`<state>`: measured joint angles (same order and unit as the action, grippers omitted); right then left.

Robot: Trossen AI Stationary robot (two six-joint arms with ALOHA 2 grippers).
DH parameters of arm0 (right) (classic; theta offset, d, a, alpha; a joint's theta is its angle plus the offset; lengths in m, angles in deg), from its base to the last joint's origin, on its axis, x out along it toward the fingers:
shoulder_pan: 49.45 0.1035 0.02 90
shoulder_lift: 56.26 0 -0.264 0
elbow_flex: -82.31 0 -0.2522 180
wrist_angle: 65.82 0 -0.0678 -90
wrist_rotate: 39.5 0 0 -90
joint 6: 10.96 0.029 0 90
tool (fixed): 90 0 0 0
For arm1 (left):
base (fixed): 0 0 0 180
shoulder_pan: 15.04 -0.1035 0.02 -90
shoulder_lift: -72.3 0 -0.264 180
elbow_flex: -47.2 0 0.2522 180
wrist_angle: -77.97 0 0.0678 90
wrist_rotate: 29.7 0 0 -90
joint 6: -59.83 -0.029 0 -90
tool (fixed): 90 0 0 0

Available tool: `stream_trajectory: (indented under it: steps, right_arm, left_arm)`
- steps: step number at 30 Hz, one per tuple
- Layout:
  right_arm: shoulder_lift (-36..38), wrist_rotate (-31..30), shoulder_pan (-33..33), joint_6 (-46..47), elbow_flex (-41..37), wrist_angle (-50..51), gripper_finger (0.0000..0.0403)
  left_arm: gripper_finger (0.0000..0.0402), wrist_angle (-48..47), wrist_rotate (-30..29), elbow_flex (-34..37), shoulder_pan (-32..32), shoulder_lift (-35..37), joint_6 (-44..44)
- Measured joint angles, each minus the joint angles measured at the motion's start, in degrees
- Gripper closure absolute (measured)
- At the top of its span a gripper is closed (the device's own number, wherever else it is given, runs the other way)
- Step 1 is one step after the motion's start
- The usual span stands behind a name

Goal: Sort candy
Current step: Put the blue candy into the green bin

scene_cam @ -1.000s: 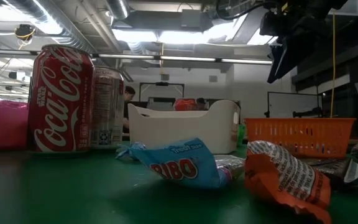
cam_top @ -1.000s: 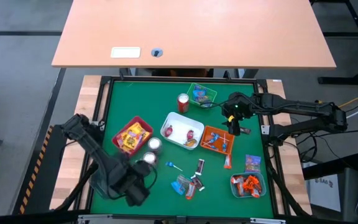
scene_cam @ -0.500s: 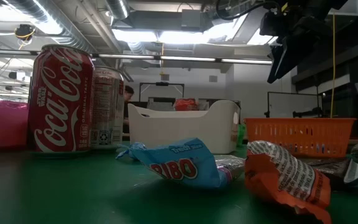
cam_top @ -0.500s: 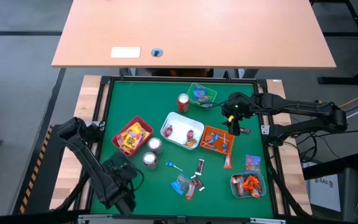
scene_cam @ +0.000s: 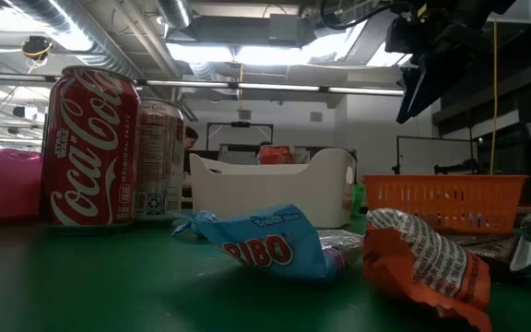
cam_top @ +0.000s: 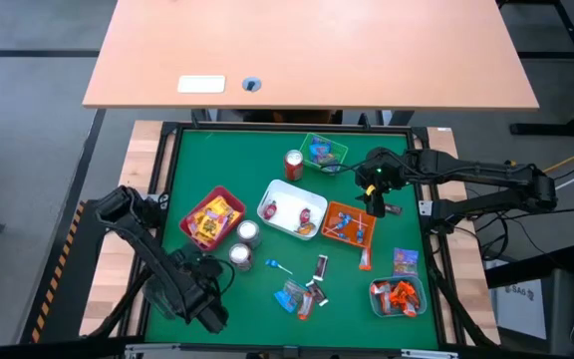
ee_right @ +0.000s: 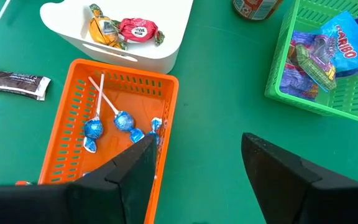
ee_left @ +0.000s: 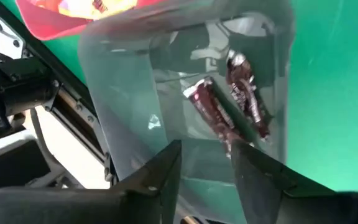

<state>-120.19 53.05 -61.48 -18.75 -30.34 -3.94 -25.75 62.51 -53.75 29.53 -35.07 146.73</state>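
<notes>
Several candies [cam_top: 305, 295] lie loose on the mat though most sit in trays, while the left gripper [ee_left: 205, 177] hangs parted over two bars [ee_left: 229, 109] and the right gripper [ee_right: 194, 171] waits spread, empty.

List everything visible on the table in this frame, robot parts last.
Red tray: one, yellow packets inside, mat's left.
White tray: one, red and orange sweets inside, centre.
Orange basket: one, blue lollipops inside, beside the white tray.
Green basket: one, purple-blue packets inside, far edge.
Clear trays: two; one with dark bars inside, under the left gripper, one with orange-wrapped candy, near right.
Cans: three; one red, two silver-topped.
Loose candy: several pieces, mixed colours, near edge.
Left gripper: open, near-left corner.
Right gripper: open, between the orange and green baskets.
</notes>
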Motion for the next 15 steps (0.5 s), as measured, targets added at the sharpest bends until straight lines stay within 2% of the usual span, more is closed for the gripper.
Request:
stream_trajectory:
  steps: [9,15]
  right_arm:
    - [0.0,0.0,0.0,0.0,0.0,0.0,0.0169]
    - [0.0,0.0,0.0,0.0,0.0,0.0,0.0169]
  left_arm:
    - [0.0272,0.4,-6.0,-7.9,-2.3,0.1,-4.7]
    - [0.0272,6.9,-7.4,-12.6,-4.4,0.2,-8.8]
